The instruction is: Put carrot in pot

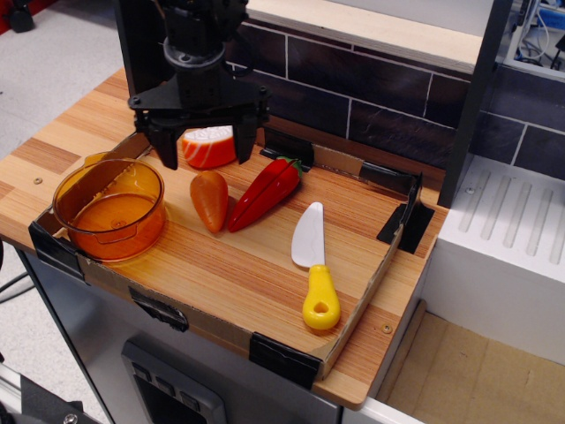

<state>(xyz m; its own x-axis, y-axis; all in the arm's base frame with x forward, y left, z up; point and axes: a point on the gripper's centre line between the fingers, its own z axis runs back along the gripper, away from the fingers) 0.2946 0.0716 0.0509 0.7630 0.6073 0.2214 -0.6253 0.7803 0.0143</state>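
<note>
The carrot is a short orange toy lying on the wooden tray, tip pointing toward the front. The pot is a round translucent orange vessel standing at the tray's left edge, just left of the carrot. My black gripper hangs open at the back of the tray. One of its fingers is on the left and the other on the right, either side of an orange-and-white sliced wedge. The gripper is just behind and above the carrot and holds nothing.
A glossy red chili pepper lies right of the carrot, nearly touching it. A toy knife with a yellow handle lies further right. The tray has low cardboard walls. A dark tiled wall stands behind, and a white block to the right.
</note>
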